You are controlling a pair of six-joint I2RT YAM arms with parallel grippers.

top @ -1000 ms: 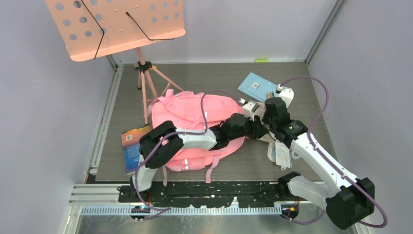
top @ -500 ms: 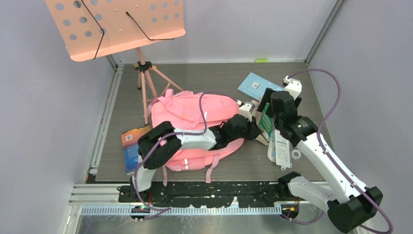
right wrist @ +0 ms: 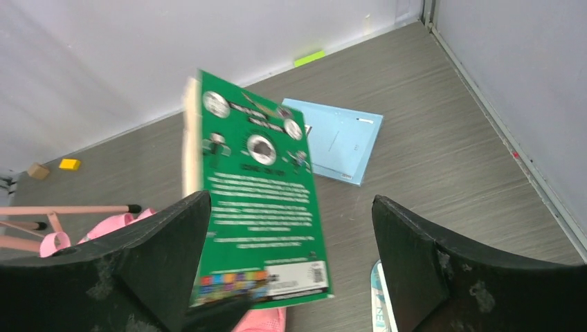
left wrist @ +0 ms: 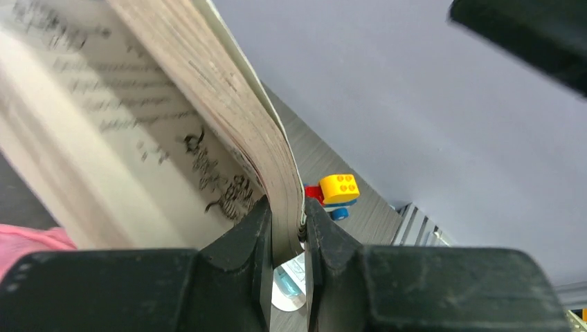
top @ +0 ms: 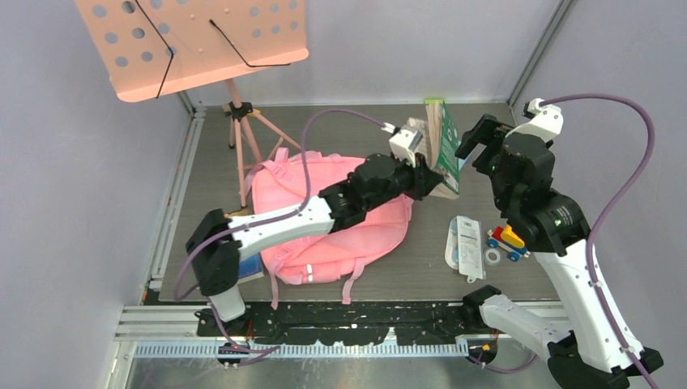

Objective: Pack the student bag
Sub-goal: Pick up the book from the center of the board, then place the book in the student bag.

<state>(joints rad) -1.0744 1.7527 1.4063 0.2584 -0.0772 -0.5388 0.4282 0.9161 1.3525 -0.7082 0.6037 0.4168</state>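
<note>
Bright, even light; close-up blur

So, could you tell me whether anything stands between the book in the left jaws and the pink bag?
Nothing visible does. The left gripper holds the green book upright just off the student bag's right edge. Only the left arm itself lies across the bag, and no open zip shows from above.

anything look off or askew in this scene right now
The green book is odd: it is held up on edge beside the student bag, tilted, pinched only at its lower edge by the left gripper, pages sagging apart. The right gripper hangs open beside it, touching nothing.
</note>
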